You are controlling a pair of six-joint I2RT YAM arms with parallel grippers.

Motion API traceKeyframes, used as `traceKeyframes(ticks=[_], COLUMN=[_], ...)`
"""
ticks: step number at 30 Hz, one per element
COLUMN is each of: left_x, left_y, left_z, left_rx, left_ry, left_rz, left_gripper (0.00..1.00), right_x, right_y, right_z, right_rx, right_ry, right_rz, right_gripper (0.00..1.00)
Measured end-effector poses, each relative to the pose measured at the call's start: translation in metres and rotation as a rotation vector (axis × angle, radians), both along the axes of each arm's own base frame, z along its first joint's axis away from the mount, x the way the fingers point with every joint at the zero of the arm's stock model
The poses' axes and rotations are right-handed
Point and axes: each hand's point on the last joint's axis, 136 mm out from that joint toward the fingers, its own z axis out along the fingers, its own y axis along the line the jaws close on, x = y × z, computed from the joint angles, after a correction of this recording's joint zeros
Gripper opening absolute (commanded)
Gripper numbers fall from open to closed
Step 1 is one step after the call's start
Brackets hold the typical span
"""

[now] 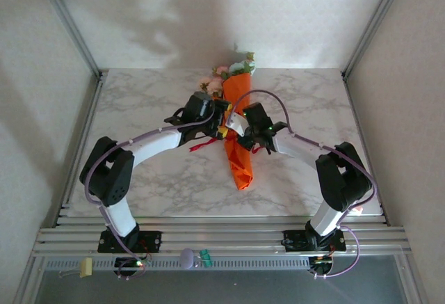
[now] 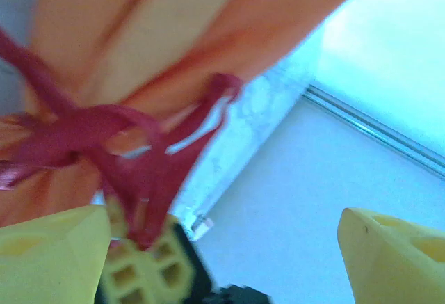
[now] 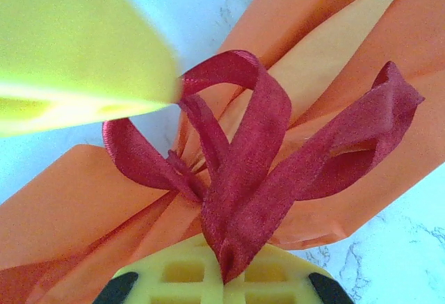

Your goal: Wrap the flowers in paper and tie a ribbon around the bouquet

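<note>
The bouquet [image 1: 240,165] lies flat near the middle of the table [image 1: 139,102]. Its flowers [image 1: 236,66] point to the far edge and its narrow end points to the near edge. The ribbon [image 3: 250,144] goes around the paper [image 3: 334,33] at the middle of the cone and makes several loops there. The right gripper [image 3: 224,274] is closed and pinches the ribbon where its loops meet. The left gripper [image 2: 222,224] is just beside the knot, its fingers [image 2: 49,255] wide apart and holding nothing.
</note>
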Motion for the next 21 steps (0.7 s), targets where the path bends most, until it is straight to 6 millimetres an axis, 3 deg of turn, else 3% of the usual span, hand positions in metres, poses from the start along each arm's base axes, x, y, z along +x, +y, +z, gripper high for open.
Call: traceKeyframes(ticks=[3,7,12,14,15,18,21], left_x=[0.009,0.011,0.008,0.013,0.017,0.034,0.052], left_y=[-0.011,-0.018,-0.010,-0.003,0.000,0.012,0.014], left_z=[0.007,-0.005,-0.017,-0.018,-0.016,-0.006,0.012], left_rx=[-0.031,-0.020,-0.001,0.006,0.008,0.020,0.025], left_ry=[-0.010,0.039,0.090,0.084,0.073,0.028,-0.028], left_rz=[-0.021,-0.039,-0.011,0.007,0.010,0.031,0.022], left_gripper=[0.85,0.81,0.60,0.41,0.38,0.38,0.43], right_x=[-0.002,-0.002,-0.006,-0.006,-0.006,-0.005,-0.005], right_y=[0.000,-0.002,-0.005,-0.005,-0.004,-0.003,-0.003], right_z=[-0.001,-0.001,-0.003,0.000,0.002,0.004,0.005], right_rx=[-0.003,-0.007,-0.011,-0.003,0.001,0.011,0.016], right_ry=[0.001,0.001,0.004,-0.005,-0.010,-0.019,-0.018], right_rz=[0.003,0.000,-0.001,-0.001,0.000,-0.001,0.002], right_gripper=[0.00,0.00,0.00,0.00,0.00,0.00,0.00])
